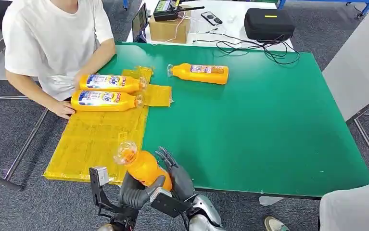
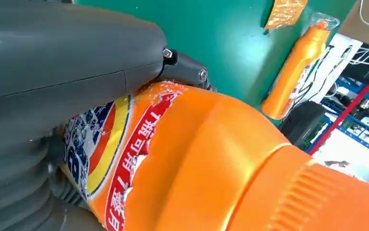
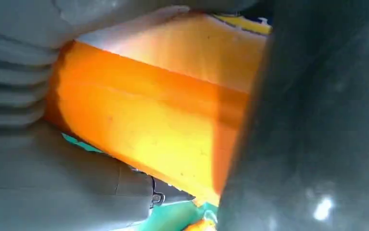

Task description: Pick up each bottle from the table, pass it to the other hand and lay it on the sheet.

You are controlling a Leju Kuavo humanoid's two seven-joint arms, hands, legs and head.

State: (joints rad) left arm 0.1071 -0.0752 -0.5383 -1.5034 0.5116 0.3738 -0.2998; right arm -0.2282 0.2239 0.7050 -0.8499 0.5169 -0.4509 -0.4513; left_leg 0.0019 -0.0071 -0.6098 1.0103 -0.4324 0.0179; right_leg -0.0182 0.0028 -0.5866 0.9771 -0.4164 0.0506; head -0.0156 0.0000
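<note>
An orange bottle (image 1: 143,167) with a clear cap hangs tilted over the green table's (image 1: 269,125) front edge, beside the yellow sheet (image 1: 95,139). My left hand (image 1: 136,192) grips its lower body, thumb wrapped across the front. My right hand (image 1: 176,175) presses on its right side, dark fingers (image 1: 166,157) reaching up past it. The left wrist view has the held bottle (image 2: 211,163) close up under the grey thumb (image 2: 67,53). In the right wrist view the bottle (image 3: 148,125) sits between the thumb (image 3: 76,192) and a dark finger (image 3: 317,120). Two bottles (image 1: 108,83) (image 1: 105,101) lie on the sheet.
Another orange bottle (image 1: 201,73) (image 2: 293,67) lies on the table's far middle. A person in a white shirt (image 1: 52,38) sits at the left with both hands by the sheet's bottles. A cardboard box (image 1: 169,29), black case (image 1: 269,23) and cables stand behind.
</note>
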